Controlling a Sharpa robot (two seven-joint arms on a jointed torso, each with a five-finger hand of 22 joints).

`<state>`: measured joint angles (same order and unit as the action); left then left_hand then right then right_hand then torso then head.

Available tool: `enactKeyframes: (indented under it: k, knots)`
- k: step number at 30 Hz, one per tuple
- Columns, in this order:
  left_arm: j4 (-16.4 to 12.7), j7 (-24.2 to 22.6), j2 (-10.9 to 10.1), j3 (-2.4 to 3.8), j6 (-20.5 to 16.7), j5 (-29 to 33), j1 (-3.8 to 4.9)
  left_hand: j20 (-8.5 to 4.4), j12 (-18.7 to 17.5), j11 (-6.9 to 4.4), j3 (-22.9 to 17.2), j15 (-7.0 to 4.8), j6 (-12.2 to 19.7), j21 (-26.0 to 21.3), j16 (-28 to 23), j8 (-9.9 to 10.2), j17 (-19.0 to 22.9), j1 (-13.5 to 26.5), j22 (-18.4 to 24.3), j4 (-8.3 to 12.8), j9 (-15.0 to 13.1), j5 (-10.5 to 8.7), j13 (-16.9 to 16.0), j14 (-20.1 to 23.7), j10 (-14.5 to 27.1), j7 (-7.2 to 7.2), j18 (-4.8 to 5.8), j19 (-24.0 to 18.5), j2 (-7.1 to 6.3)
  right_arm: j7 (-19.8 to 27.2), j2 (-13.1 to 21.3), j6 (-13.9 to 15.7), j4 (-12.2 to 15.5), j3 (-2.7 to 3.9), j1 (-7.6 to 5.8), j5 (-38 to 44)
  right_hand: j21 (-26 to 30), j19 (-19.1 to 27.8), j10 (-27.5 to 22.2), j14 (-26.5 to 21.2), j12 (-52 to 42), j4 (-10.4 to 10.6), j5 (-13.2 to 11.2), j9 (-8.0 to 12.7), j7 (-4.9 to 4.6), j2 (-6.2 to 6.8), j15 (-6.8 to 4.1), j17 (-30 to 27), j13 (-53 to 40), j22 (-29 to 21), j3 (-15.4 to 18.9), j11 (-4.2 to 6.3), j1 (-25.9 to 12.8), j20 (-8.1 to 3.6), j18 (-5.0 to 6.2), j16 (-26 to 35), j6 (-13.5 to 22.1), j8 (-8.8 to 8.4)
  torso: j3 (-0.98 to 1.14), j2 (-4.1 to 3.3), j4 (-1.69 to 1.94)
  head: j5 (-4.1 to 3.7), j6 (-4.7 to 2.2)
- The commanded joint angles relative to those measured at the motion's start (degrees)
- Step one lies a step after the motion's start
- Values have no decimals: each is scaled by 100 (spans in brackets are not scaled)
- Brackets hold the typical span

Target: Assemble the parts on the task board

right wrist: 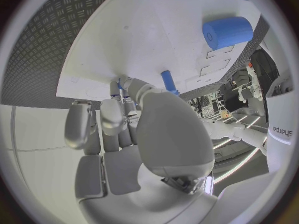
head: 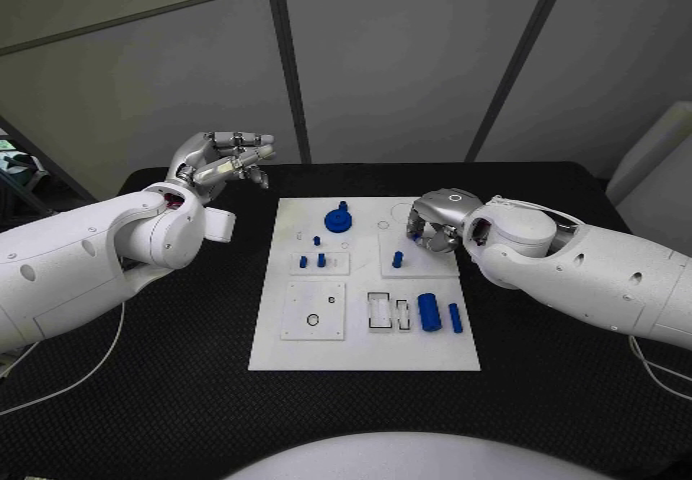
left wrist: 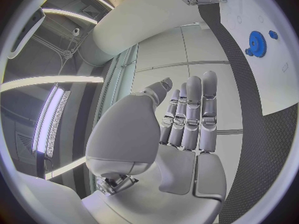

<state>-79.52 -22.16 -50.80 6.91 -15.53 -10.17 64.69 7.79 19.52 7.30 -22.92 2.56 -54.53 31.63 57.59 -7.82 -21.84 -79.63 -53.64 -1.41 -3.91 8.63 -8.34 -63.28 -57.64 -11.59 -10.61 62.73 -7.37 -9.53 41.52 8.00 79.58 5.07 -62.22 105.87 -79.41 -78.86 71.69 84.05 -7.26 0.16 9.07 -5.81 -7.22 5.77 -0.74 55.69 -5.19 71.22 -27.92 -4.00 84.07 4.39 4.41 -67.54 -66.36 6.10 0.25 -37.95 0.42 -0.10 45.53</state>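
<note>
The white task board [head: 361, 345] lies mid-table. On it are a blue gear [head: 339, 218], small blue pegs [head: 312, 261], a blue peg [head: 397, 260] upright in a white block, a thick blue cylinder [head: 428, 310] and a blue rod [head: 456, 318]. My right hand [head: 437, 222] hovers over the board's far right part with its fingers curled down. In the right wrist view, my right hand [right wrist: 124, 129] pinches a thin blue pin [right wrist: 119, 83] at its fingertips, right at the board [right wrist: 143, 40]; the pin is mostly hidden. My left hand [head: 224, 158] is raised off the board's far left corner and holds nothing.
A black mat covers the table [head: 173, 380] around the board. In the left wrist view, my left hand [left wrist: 181, 129] is flat with straight fingers, and the gear [left wrist: 256, 43] lies far off on the board [left wrist: 280, 79]. The thick cylinder [right wrist: 227, 32] lies nearer than my right hand.
</note>
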Motion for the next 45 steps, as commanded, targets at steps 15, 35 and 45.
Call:
enactKeyframes:
  k: [15,35,45]
  knots:
    - [39,81,14,5,69,87,10,24,46,28,61,9,65,-60,-45,-23,22,-38,37,9,6,-16,9,48,97,-41,15,-42,28,-289,417,612,835,10,-3,132,-47,-27,110,166,20,-51,39,-4,-35,6,-36,10,-18,37,-21,61,-22,7,-46,-57,-19,8,-8,5,-5,5,-17]
    - [81,107,203,2,101,91,2,28,50,35,71,16,84,-71,-53,-23,28,-41,49,12,7,-16,11,57,120,-48,15,-44,29,-68,-204,748,1648,11,11,-214,-86,-29,81,149,73,-85,101,-3,-69,12,-26,20,-30,85,-69,37,-67,33,-53,-84,23,-32,-15,-8,9,369,-3]
    - [96,103,269,2,115,91,-5,30,54,38,73,18,91,-76,-56,-24,31,-42,55,11,6,-15,12,60,128,-51,15,-45,34,-31,-553,628,1513,0,352,-333,-90,-30,80,146,76,-86,106,-4,-72,12,-25,9,-31,91,-71,36,-73,35,-54,-79,24,-33,-5,-8,4,567,85]
